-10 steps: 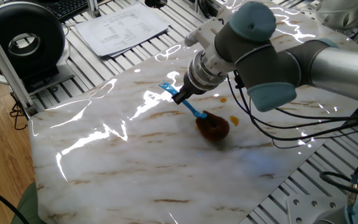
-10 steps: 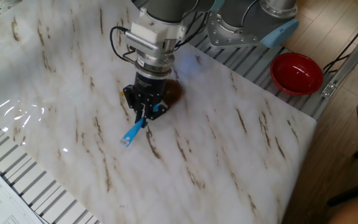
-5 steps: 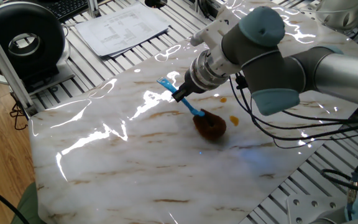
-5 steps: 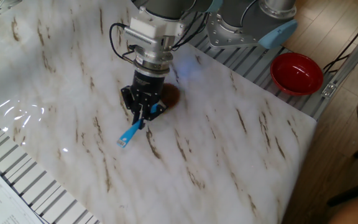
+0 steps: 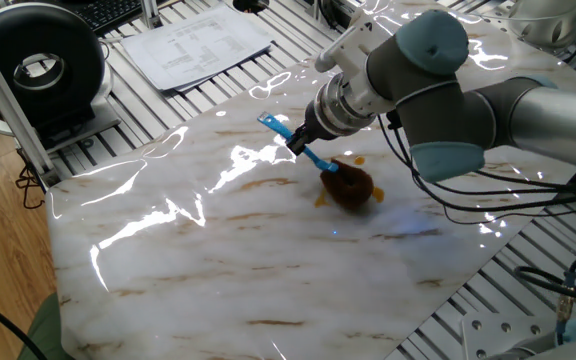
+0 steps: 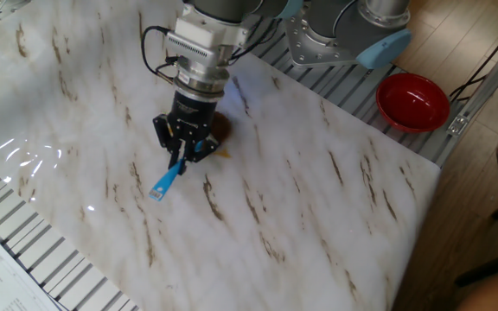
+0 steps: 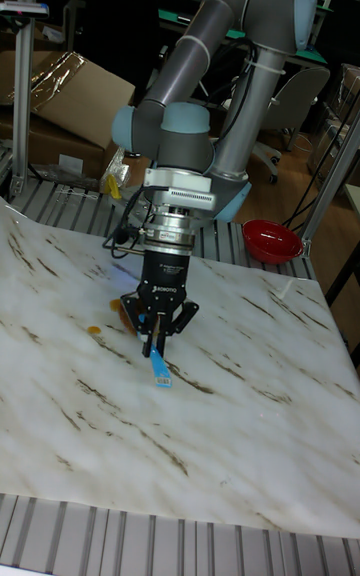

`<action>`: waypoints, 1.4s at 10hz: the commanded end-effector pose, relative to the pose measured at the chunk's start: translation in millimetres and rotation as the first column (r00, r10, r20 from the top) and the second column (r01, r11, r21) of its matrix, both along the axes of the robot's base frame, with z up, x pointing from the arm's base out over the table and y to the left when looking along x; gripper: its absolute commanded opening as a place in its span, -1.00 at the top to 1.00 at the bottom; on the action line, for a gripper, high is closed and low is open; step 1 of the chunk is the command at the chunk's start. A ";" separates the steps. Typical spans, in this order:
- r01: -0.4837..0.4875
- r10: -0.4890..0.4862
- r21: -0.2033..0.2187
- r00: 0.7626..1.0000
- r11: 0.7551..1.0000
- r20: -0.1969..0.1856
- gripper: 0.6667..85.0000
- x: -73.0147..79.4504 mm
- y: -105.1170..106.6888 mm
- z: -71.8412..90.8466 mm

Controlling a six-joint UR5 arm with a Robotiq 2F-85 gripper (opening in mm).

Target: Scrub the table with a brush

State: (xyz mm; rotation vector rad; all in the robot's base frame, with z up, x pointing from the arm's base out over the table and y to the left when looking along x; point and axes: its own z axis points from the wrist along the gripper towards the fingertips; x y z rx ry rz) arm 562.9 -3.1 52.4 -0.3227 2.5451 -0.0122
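The brush has a thin blue handle [image 5: 280, 131] and a fuzzy brown head [image 5: 351, 186] that rests on the white marble-patterned table [image 5: 218, 260]. My gripper [image 5: 299, 144] is shut on the handle about halfway along, tilted down toward the head. In the other fixed view the gripper [image 6: 180, 155] covers most of the head [image 6: 221, 127], and the handle's free end [image 6: 160, 187] sticks out below it. The tall fixed view shows the gripper [image 7: 159, 328] pointing down, the handle [image 7: 160, 368] in front and the head [image 7: 123, 313] behind it. Orange smears [image 5: 321, 199] lie beside the head.
A red bowl [image 6: 413, 100] sits off the table's far corner, by the arm's base. Papers [image 5: 193, 45] and a black round device [image 5: 38, 65] lie beyond the left edge. Cables [image 5: 468, 215] trail over the right side. Ribbed metal frame surrounds the slab.
The gripper has dragged the brush across the table, away from its earlier spot, and the head now sits further back. An orange smear shows where the head was.
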 end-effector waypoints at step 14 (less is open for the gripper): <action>0.121 -0.130 -0.048 0.916 0.991 -0.380 0.99 -93.2 -23.9 -36.6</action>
